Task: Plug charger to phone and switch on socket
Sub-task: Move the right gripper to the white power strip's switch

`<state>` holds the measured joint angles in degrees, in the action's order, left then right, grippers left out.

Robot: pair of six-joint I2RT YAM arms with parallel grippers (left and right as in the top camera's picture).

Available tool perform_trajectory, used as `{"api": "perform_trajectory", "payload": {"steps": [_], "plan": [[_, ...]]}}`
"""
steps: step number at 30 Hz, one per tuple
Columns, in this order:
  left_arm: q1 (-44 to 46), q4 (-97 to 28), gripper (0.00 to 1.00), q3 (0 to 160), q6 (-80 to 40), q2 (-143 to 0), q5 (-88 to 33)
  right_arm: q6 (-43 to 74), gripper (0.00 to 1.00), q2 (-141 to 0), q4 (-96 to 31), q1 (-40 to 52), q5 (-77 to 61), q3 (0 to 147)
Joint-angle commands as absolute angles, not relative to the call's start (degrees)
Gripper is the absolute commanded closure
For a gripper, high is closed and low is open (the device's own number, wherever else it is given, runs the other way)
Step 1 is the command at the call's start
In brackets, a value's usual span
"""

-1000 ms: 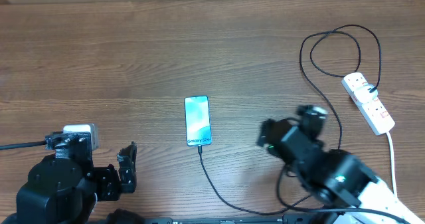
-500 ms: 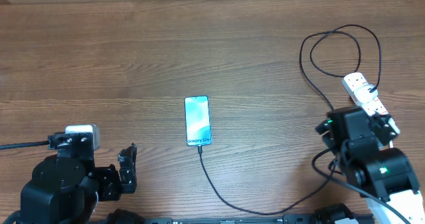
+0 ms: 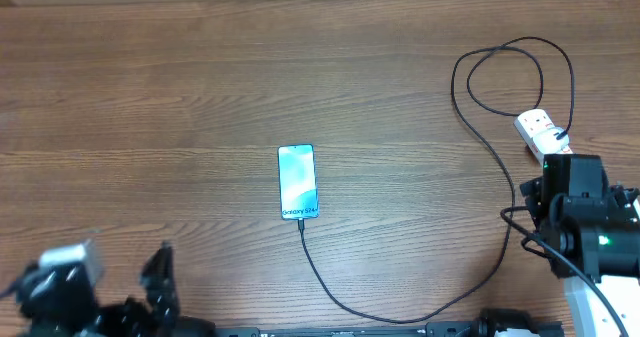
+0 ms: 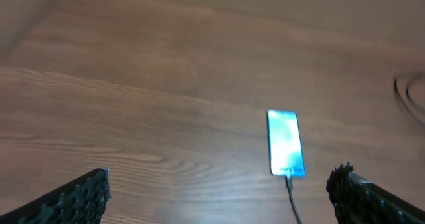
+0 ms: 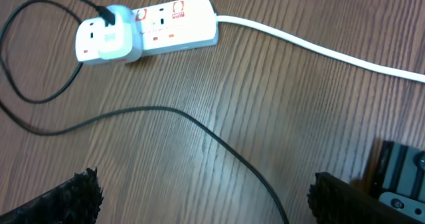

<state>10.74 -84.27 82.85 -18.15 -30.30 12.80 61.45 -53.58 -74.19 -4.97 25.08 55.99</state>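
Observation:
The phone lies flat at the table's middle with its screen lit; it also shows in the left wrist view. The black charger cable meets its bottom edge, curves right, loops at the far right and ends at a white adapter in the socket strip. In the overhead view the socket is partly hidden by my right arm. My right gripper is open and empty, just short of the strip, above the cable. My left gripper is open and empty, well short of the phone.
The strip's thick white cord runs off to the right in the right wrist view. My left arm sits at the front left corner. Bare wooden tabletop surrounds the phone.
My right arm has swung from the middle front to the right, up to the socket. My left arm has pulled back toward the front left edge. Phone and cable have not moved.

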Motion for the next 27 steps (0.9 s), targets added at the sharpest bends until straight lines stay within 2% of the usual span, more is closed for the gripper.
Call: {"api": "perform_trajectory", "payload": {"steps": [1,5,10,14,20,24,27], "plan": [[7.46,-84.20,0.00,82.63,-19.31,-24.75,13.91,61.28,0.00,-55.05,-72.47,-5.67,24.21,56.31],[5.34,-84.23,0.00,82.63,-19.31,-18.20,13.91,61.30,0.01,-58.39,-68.07,-5.67,24.16,56.31],[4.89,-84.25,0.00,82.65,-19.31,-10.41,13.91,61.32,0.34,-63.66,-63.88,-7.77,26.30,56.31],[4.86,-84.25,0.00,82.65,-19.31,-5.76,13.89,61.32,0.52,-67.66,-62.04,-12.95,26.33,56.31],[4.84,-85.93,0.00,82.65,-19.31,-0.30,13.91,61.28,0.95,-73.30,-54.06,-22.41,26.33,56.31],[4.78,-91.85,0.01,83.13,-19.40,-0.25,14.15,59.96,0.96,-77.25,-46.33,-24.95,26.30,56.31],[4.78,-91.48,0.00,83.02,-19.33,-0.25,14.09,51.24,0.96,-80.99,-38.02,-25.15,26.26,56.31]]}}
